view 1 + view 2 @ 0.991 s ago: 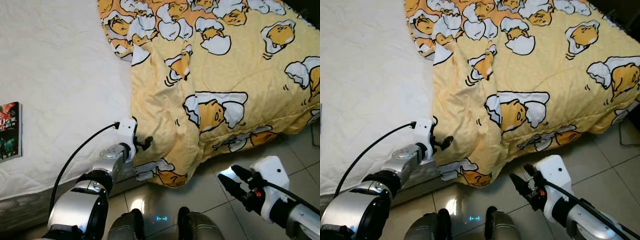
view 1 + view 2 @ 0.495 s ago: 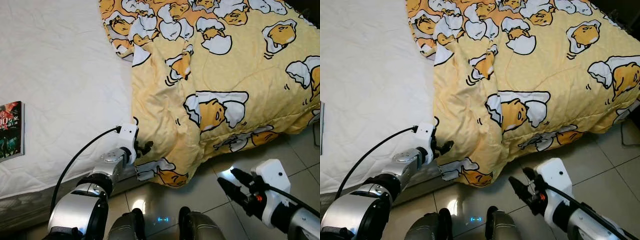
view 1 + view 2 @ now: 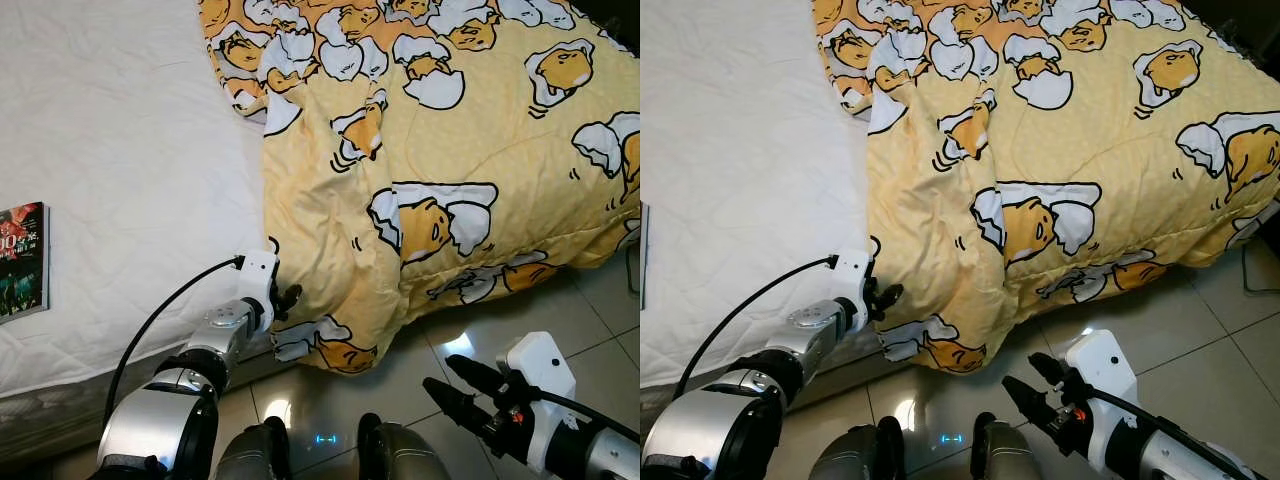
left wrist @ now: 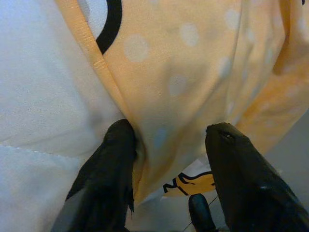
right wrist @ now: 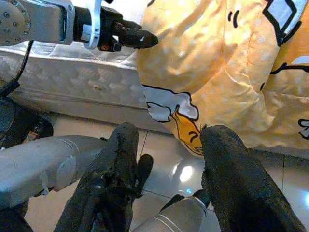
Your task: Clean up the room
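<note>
A yellow blanket (image 3: pixel 450 150) printed with egg cartoons covers the right half of the bed and hangs over the mattress edge down toward the floor. My left gripper (image 3: pixel 285 298) is at the blanket's hanging left edge, low by the mattress side. In the left wrist view this left gripper (image 4: pixel 169 130) is open, and a fold of the blanket (image 4: pixel 178 72) lies in the gap between its fingers. My right gripper (image 3: pixel 440 373) stands open over the tiled floor, a little short of the blanket's lower hem, holding nothing.
The bare white mattress (image 3: pixel 120 150) takes up the left side. A book (image 3: pixel 20 260) with a dark cover lies near its left edge. Glossy floor tiles (image 3: pixel 590 300) run along the bed's foot. A dark object (image 3: pixel 632 265) sits at the far right edge.
My right gripper has drawn back toward my body. The left gripper has slid slightly down the mattress side and pushed further onto the blanket's edge.
</note>
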`<state>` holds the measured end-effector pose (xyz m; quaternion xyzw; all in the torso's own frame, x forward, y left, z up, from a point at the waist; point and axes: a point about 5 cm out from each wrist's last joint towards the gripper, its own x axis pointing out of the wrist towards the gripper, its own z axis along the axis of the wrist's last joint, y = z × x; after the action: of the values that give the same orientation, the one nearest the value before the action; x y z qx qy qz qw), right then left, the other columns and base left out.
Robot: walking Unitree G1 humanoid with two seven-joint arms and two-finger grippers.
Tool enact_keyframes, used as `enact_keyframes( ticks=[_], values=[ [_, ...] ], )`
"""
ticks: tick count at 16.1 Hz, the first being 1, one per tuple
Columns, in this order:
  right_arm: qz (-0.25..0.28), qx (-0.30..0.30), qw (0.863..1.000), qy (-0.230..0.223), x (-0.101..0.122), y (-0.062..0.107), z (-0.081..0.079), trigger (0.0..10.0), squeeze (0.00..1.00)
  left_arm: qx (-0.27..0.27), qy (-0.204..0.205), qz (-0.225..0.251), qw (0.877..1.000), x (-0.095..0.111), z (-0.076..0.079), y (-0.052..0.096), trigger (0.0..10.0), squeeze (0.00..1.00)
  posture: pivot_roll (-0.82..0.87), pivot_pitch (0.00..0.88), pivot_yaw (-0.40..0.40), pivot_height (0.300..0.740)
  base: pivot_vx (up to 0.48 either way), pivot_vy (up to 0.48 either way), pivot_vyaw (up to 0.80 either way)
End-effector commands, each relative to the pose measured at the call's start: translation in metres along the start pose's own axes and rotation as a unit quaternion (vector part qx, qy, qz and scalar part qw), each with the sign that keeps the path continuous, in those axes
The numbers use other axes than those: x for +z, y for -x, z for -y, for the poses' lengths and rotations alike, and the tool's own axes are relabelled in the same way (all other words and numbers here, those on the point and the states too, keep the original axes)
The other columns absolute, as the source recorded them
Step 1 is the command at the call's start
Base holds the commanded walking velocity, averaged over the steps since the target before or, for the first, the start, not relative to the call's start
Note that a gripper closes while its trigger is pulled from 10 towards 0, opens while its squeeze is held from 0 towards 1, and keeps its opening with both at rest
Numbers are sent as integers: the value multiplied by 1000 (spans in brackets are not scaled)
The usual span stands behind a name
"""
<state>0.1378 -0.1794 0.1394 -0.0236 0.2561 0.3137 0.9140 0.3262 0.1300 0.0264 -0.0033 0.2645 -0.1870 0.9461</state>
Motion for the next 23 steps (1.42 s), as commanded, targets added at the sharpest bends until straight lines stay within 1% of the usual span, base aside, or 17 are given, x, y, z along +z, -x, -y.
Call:
enact_keyframes(
  ticks=[1,9,19,21,23],
  values=[
    [4,4,1000,0,1,2,-2,10000,0,-1,4,-23,1000,-12,2,1,0,0,-289,217,45,740,0,0,0],
    [6,-5,1000,4,1,3,-1,10000,0,-5,7,-25,1000,-12,5,0,0,0,-291,204,50,740,0,0,0],
    [12,-9,1000,9,1,-2,3,10000,0,-3,10,-28,1000,-12,3,1,0,0,-287,191,59,740,0,0,0],
    [15,-10,1000,13,2,-4,4,10000,0,-4,15,-24,1000,-12,2,1,0,0,-283,177,62,740,0,0,0],
    [22,-13,1000,16,3,-7,8,10000,0,-20,17,-10,1000,-7,3,1,0,0,-268,154,70,740,0,0,0]
  ],
)
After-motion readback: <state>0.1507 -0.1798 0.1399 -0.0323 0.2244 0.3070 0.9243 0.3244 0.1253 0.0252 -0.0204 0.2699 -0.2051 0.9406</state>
